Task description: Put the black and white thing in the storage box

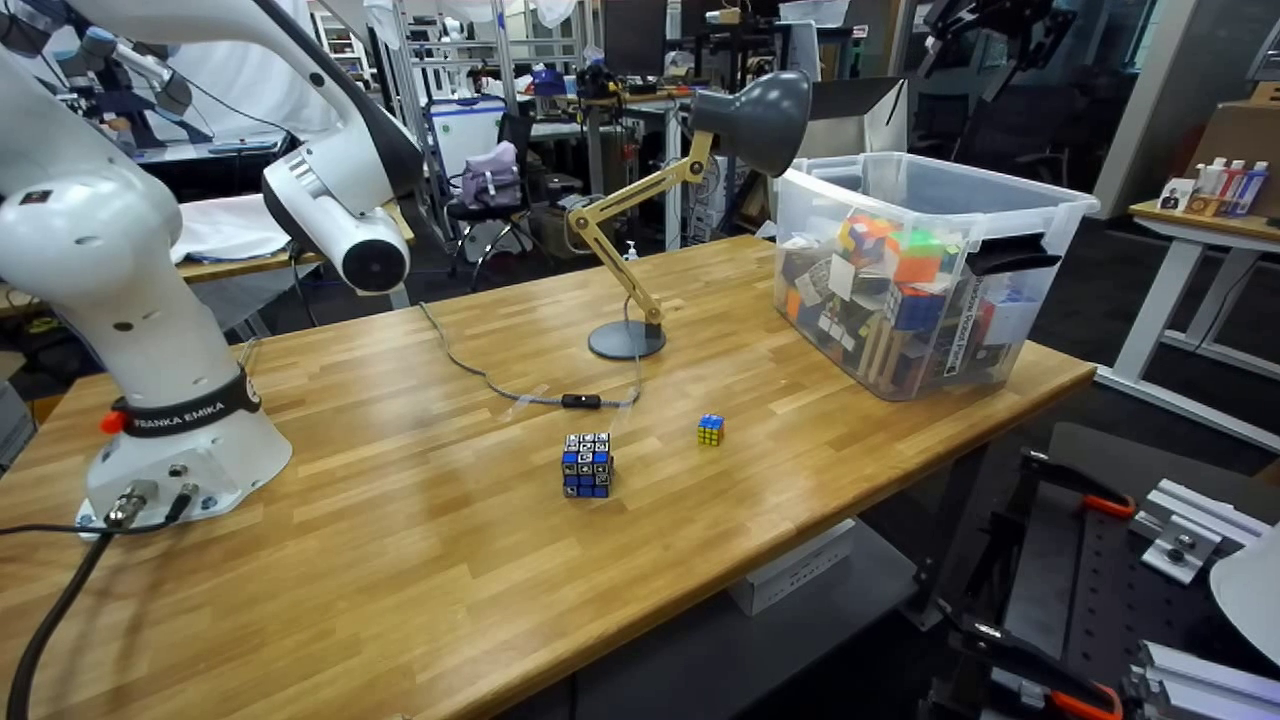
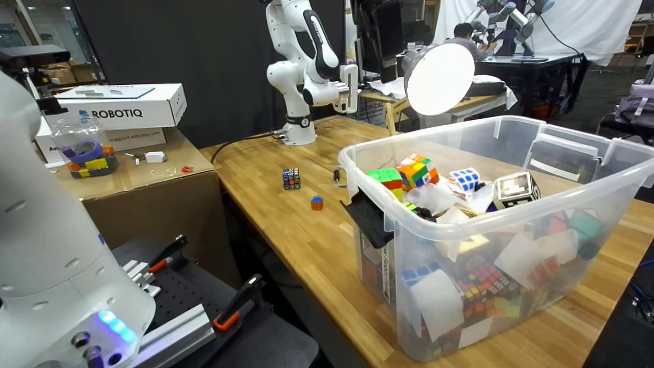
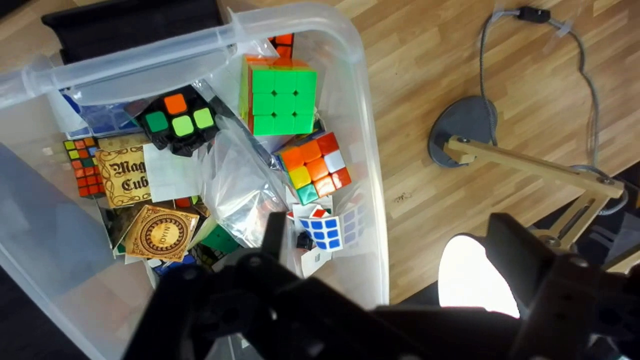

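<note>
Robotiq gripper [image 3: 386, 220], jaws spread wide. Lower down, clear plastic storage box [image 2: 444, 230], puzzle cubes [image 3: 285, 102] inside. Miniature Rubik's cube [image 2: 317, 203], on wooden tabletop [image 2: 306, 240]. Black-and-white patterned puzzle cube [image 2: 292, 179], partly blue, on same tabletop, near the miniature.

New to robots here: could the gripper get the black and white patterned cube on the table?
Probably, after swinging clear of the storage box: the gripper is open and nothing covers the patterned cube.
</note>
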